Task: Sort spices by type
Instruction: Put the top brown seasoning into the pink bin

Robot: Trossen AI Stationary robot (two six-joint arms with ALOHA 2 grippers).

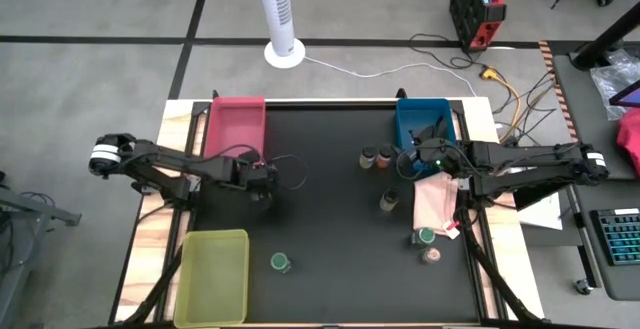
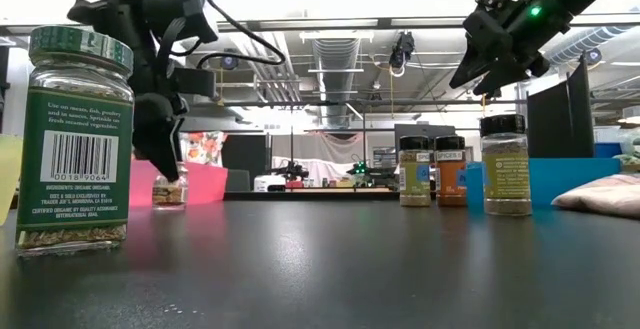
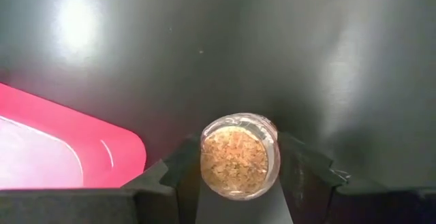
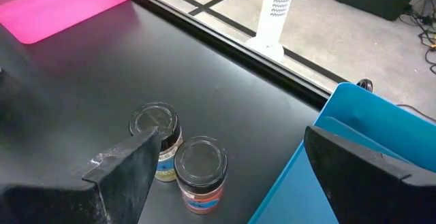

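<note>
A red tray (image 1: 237,124) lies just beyond the left gripper (image 1: 262,182), toward the table's far edge; a yellow-green tray (image 1: 212,277) sits well apart on that gripper's near side. A blue tray (image 1: 425,119) lies just beyond the right gripper (image 1: 412,159), and a pink cloth (image 1: 437,201) lies close on its near side. Far past both, on the floor, stand a white tower fan (image 1: 280,19) and a red box (image 1: 476,4).
</note>
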